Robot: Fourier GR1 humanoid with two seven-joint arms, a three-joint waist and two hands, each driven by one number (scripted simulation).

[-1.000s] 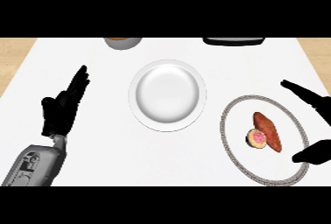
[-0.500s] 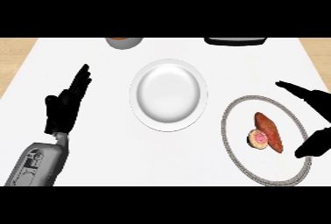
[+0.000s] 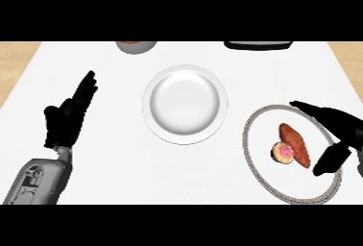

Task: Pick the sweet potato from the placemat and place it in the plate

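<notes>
- The right hand [image 3: 337, 139] hung spread wide over the placemat [image 3: 257, 166], fingers and thumb apart, grasping nothing.
- The sweet potato [image 3: 294, 149] lay on the placemat just left of that hand, between its fingers and thumb.
- The white plate [image 3: 185, 104] sat further left, holding nothing.
- The left hand [image 3: 68, 116] rested unclenched, fingers straight.
</notes>
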